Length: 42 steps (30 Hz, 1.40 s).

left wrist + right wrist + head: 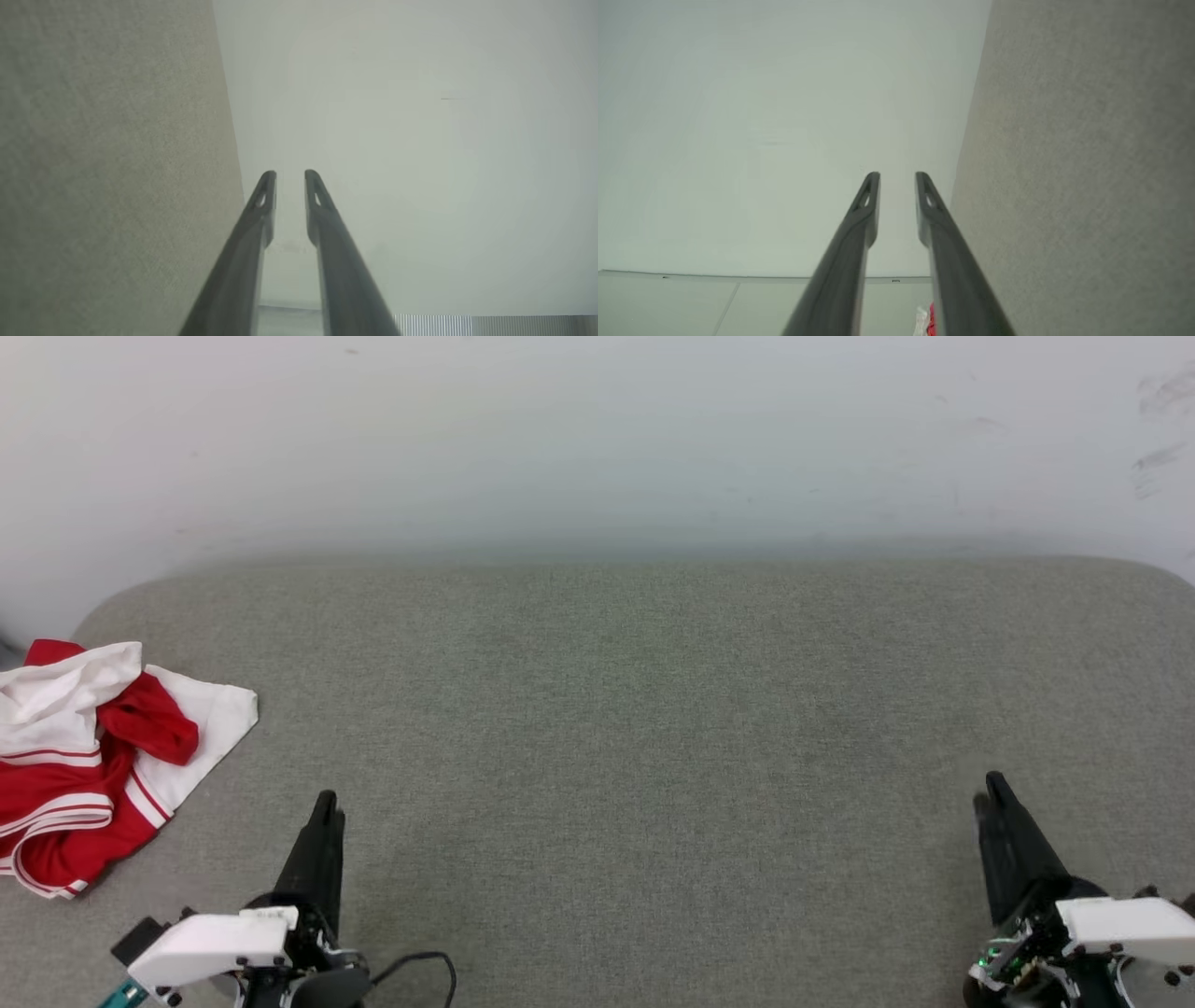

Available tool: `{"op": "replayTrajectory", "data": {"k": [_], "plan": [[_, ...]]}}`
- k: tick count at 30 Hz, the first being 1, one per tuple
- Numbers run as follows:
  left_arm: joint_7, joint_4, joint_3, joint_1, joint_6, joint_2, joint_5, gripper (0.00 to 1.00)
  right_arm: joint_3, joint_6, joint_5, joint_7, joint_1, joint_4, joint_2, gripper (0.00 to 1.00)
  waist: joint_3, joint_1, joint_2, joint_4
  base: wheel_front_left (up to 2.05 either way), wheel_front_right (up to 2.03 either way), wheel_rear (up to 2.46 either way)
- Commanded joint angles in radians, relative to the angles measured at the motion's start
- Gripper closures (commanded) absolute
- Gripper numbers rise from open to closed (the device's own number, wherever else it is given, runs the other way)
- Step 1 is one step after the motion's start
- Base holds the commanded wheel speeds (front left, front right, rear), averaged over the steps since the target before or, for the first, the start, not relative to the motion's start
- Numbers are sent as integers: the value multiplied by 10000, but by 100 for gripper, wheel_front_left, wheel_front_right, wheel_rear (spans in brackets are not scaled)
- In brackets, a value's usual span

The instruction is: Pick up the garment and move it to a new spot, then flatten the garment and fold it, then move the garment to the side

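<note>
- The garment (65, 793), a crumpled heap of thin red fabric with white panels and striped trim, lies at the left edge of the grey woven surface (653, 709), probably awaiting pickup.
- The left gripper (325, 800) hovers near it, its long dark fingers slightly parted and empty.
- The right gripper (995, 782) sits well apart, also slightly parted and empty.

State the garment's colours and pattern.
The garment is bright red and white with striped trim bands, clearest in the head view.
</note>
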Motion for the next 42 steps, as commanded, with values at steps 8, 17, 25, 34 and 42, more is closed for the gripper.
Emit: {"op": "replayTrajectory", "data": {"k": [8,17,25,34,42], "plan": [[-409,-479,-411,-65,0,3,99,0,317,0,-150,-373,32,-453,0,0,6,0,0,3,0,0,0],[-838,-1122,-616,-11,-1,5,681,0,662,0,-642,-827,98,-837,-81,0,10,0,0,14,0,0,0],[-1177,-1338,-699,61,-1,6,1987,0,686,0,-2156,-1175,152,-983,-102,0,0,0,0,33,0,0,0],[-1528,-1602,-857,132,-1,8,4404,0,488,0,-4712,-1526,203,-1171,-27,0,-16,0,0,51,0,0,0],[-1817,-1880,-932,241,9,8,6821,0,483,-1,-7046,-1813,228,-1468,-7,0,-22,0,0,47,0,0,0]]}}
